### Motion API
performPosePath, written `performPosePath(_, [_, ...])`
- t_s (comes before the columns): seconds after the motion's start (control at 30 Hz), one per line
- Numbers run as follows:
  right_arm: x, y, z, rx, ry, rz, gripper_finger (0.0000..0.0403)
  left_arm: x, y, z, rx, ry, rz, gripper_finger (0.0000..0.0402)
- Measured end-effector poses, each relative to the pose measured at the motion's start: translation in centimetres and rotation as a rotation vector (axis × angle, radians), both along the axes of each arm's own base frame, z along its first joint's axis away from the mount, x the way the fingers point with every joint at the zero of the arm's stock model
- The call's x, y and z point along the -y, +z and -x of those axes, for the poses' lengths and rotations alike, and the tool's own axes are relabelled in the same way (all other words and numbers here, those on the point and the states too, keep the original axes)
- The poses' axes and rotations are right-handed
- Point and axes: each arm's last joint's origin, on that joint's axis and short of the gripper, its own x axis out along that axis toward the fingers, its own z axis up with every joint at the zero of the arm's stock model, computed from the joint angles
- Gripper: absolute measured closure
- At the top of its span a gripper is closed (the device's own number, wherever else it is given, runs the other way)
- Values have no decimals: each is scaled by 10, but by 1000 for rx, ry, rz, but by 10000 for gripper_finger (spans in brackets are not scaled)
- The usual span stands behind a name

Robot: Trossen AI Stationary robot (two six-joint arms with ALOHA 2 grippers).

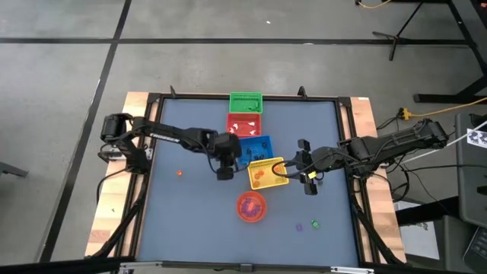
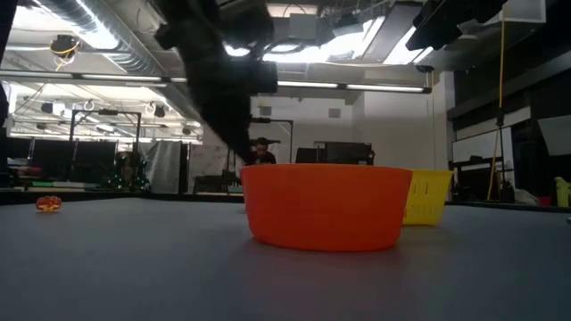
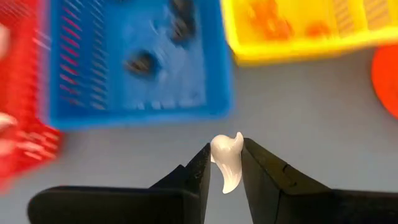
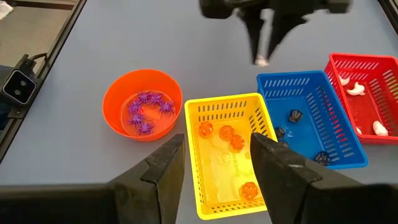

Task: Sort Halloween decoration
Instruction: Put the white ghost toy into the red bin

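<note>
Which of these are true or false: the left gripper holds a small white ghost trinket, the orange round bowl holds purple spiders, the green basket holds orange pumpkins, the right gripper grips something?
1. The left gripper holds a small white ghost trinket. True.
2. The orange round bowl holds purple spider trinkets. True.
3. The green square basket holds the orange pumpkin trinkets. False: they lie in the yellow square basket.
4. The right gripper grips a trinket. False: it is open and empty above the yellow basket.

You see four square plastic mesh baskets: green [image 1: 245, 101], red [image 1: 244, 123], blue [image 1: 256, 146], yellow [image 1: 267, 173] in a row across the bench [image 1: 183, 221], with the round orange bowl [image 1: 252, 206] in front of them.
</note>
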Motion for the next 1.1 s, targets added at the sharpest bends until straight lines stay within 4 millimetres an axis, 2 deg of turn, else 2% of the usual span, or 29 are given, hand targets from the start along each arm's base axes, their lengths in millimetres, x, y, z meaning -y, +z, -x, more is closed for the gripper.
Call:
performPosePath(0.13, [0, 0, 0, 0, 0, 0, 221, -19, 19, -10, 59, 9, -58, 336])
performPosePath(0.33, [0, 0, 0, 0, 0, 0, 221, -58, 44, -16, 123, 57, -206, 336])
performPosePath(0.43, [0, 0, 0, 0, 0, 0, 221, -79, 48, -14, 155, 97, -240, 336])
performPosePath(0.6, [0, 0, 0, 0, 0, 0, 221, -103, 41, -5, 158, 167, -247, 335])
performPosePath(0.77, [0, 0, 0, 0, 0, 0, 221, -112, 33, 2, 140, 220, -228, 335])
performPosePath(1.1, [0, 0, 0, 0, 1, 0, 221, -112, 28, 2, 161, 217, -236, 335])
